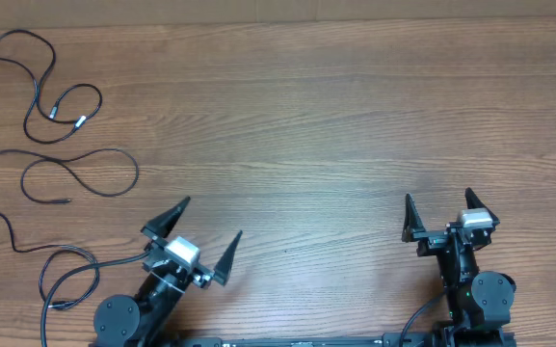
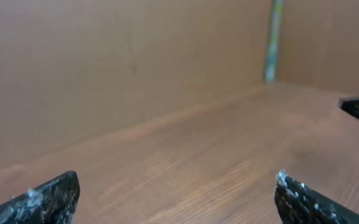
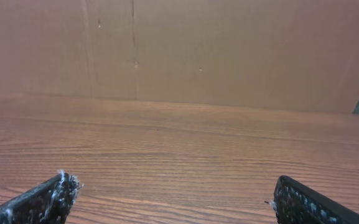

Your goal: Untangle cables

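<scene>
Cables (image 1: 137, 173) lie as loose looping strands at far left of tabletop (image 1: 335, 116), left and forward of left gripper (image 1: 212, 218). Left arm nearer. Right gripper (image 1: 438, 196) well apart. Both jaws spread, empty.

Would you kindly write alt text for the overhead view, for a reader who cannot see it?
Thin black cables lie in loose loops at the left of a wooden table. At the bottom edge, the left tool and the right tool are open and empty.
</scene>
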Motion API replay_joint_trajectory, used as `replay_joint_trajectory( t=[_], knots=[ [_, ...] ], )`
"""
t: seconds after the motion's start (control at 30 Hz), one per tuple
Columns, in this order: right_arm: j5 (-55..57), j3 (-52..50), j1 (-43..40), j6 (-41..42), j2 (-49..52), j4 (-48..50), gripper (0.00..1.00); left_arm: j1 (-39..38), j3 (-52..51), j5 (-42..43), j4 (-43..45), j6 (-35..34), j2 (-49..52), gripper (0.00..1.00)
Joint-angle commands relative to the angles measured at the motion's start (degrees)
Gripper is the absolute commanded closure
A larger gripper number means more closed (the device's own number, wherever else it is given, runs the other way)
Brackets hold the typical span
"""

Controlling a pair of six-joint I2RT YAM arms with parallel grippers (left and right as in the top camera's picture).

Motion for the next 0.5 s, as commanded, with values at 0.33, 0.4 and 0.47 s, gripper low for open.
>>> replay_joint_trajectory(
  t=[0.33,0.4,0.47],
  knots=[
    [0.7,-0.6,-0.3,0.0,-0.4,0.4,0.0,2.3,-10.7,-12.2,8.7,-10.1,-0.8,0.01],
    [0.7,-0.6,-0.3,0.0,-0.4,0.4,0.0,2.3,-10.7,-13.6,7.1,-10.2,-0.8,0.0],
    [0.7,-0.6,-0.3,0.0,-0.4,0.4,0.0,2.3,-10.7,-15.1,5.9,-10.2,-0.8,0.01]
  ],
)
